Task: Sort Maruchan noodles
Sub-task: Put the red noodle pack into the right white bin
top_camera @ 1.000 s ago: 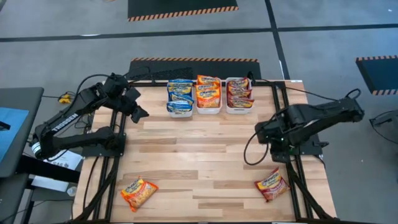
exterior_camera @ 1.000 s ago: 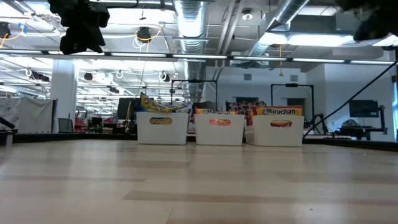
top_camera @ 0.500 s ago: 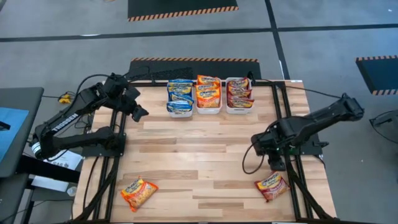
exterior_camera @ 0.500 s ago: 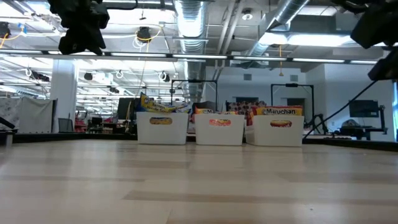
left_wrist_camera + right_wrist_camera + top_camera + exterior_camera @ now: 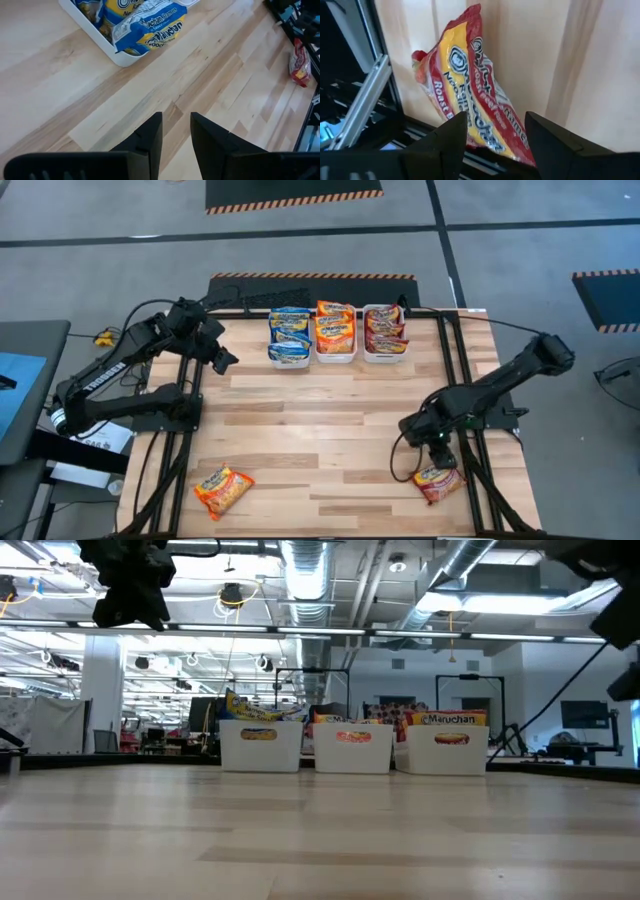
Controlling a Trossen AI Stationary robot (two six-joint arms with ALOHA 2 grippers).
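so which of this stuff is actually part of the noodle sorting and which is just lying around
Part of the job:
- dark red packet under the open right gripper
- orange packet, loose at the near left
- sorted packets in the three white trays
- left gripper, open, waiting beside the trays

Just there:
- table
- blue mat off the table's left

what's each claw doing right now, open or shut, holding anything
Left claw: narrow gap between fingers, holding nothing, near the blue packets' tray.
Right claw: open, holding nothing, over the dark red packet.

Overhead and table-level cameras share the trays (image 5: 325, 340); wrist cameras look close
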